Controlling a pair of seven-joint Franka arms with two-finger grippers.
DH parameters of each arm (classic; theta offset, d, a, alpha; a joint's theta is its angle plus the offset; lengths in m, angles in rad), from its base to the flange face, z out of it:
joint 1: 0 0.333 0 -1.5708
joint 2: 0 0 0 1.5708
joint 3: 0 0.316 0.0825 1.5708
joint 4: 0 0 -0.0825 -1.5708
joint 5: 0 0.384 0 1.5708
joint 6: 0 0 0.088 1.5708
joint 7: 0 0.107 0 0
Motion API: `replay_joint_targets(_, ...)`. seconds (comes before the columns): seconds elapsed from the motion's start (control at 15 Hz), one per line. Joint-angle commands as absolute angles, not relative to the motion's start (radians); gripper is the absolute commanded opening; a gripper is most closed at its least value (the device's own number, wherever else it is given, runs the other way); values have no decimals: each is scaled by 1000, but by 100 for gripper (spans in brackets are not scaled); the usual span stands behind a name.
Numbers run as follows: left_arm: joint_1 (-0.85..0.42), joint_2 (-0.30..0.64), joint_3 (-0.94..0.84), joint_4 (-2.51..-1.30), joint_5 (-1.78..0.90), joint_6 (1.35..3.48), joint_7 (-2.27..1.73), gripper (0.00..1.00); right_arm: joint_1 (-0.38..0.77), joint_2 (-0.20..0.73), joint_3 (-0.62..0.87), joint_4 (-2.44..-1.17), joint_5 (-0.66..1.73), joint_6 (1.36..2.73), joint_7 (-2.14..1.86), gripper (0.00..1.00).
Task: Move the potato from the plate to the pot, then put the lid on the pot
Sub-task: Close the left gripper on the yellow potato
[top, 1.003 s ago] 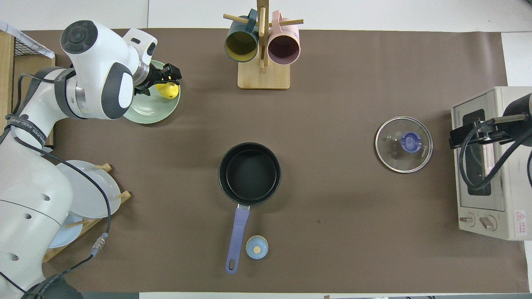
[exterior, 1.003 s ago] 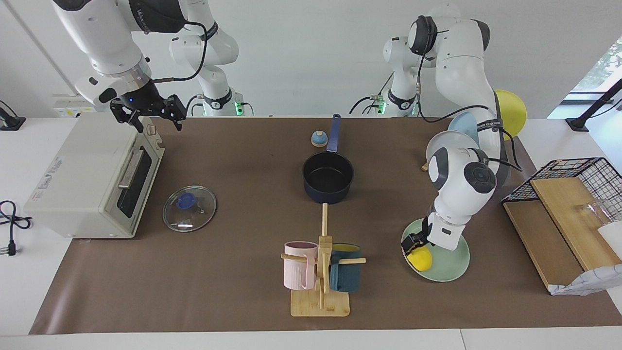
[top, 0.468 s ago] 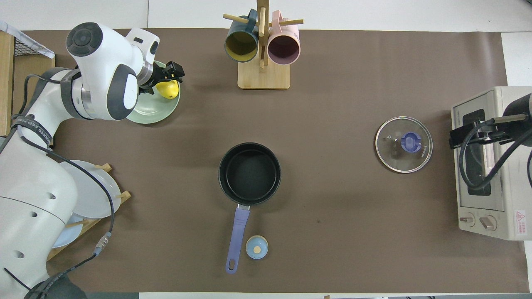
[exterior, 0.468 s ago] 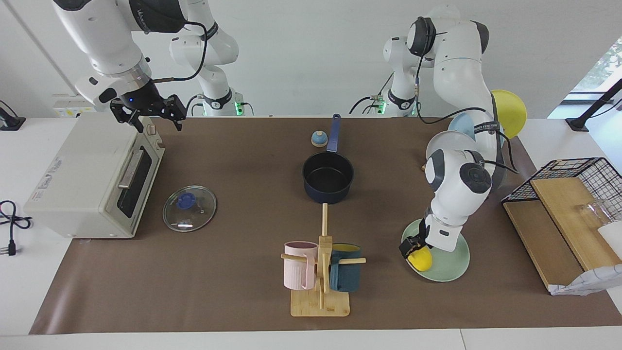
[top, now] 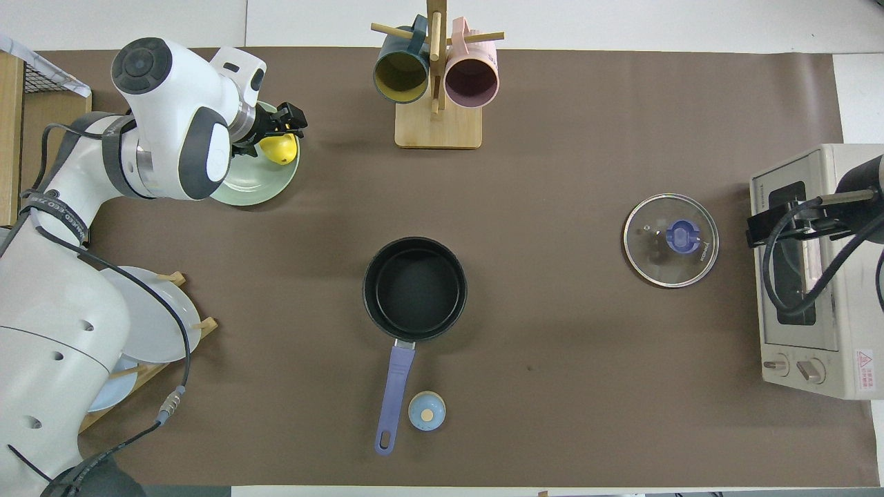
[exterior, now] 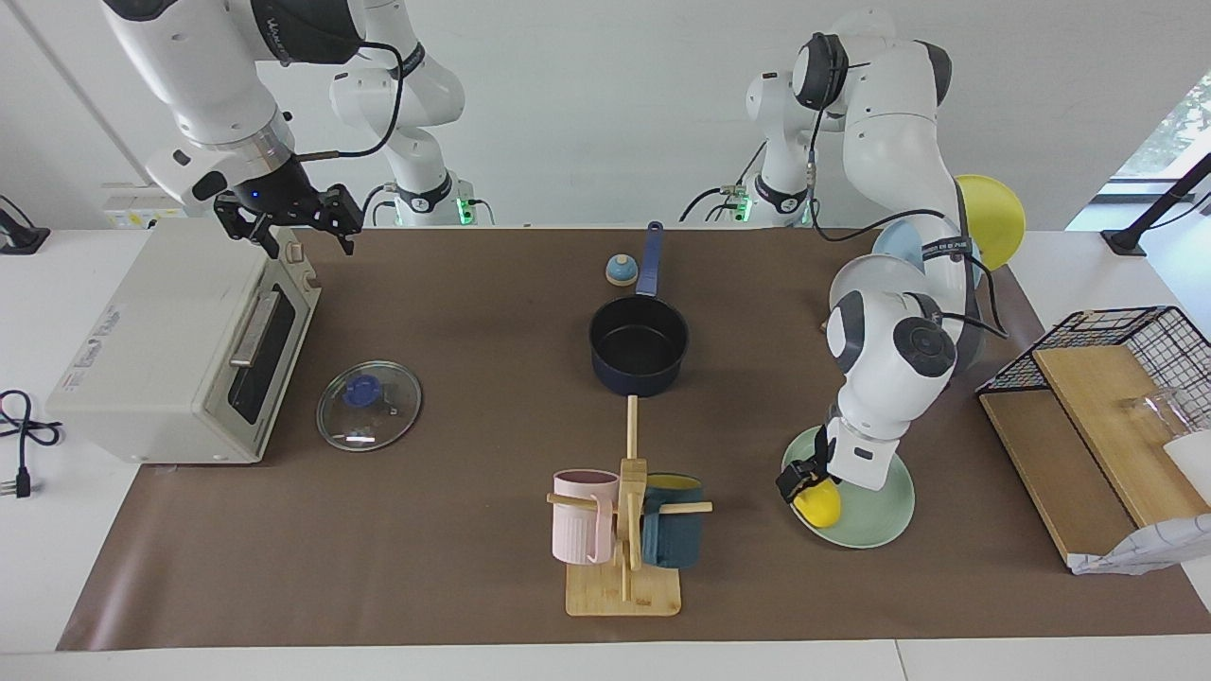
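Left gripper [exterior: 799,480] low on the potato [exterior: 819,505] on the plate [exterior: 875,515], its grip not discernible, right gripper [exterior: 289,225] waiting spread open over the toaster oven [exterior: 180,345], pot [exterior: 639,345] empty

One camera hangs high across the counter [exterior: 473,567] and looks back at both robots, so their bases stand along the top of its view. The other sits high above the middle of the table and looks straight down, the arms entering from the sides. Both stand well back and take in the whole brown mat, with the pot [exterior: 639,355] [top: 414,288] near its middle, half a turn apart.
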State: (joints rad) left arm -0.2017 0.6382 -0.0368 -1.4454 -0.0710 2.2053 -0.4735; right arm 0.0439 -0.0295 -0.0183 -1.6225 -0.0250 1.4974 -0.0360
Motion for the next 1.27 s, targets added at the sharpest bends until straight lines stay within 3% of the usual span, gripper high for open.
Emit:
replay_joint_targets(0.0,-201,652,-29,-1427,-57,2210,-482,87,37,-40,-15,-1626,-12,1488,-18,100)
replay_joint_targets(0.47,-201,652,-29,-1437,-58,2244,-485,87,37,-40,-15,-1628,-12,1486,-18,100)
replay_joint_targets(0.6,-204,652,-29,-1451,-58,2266,-485,80,37,-40,-17,-1626,-12,1486,-18,100)
replay_joint_targets(0.74,-206,652,-28,-1451,-58,2267,-485,66,37,-40,-15,-1628,-12,1486,-18,100)
replay_joint_targets(1.0,-201,650,-28,-1450,-45,2253,-483,2,37,-40,-15,-1628,-12,1486,-18,100)
replay_joint_targets(1.2,-190,643,-26,-1431,-6,2192,-479,0,37,-40,-15,-1628,-12,1486,-18,100)
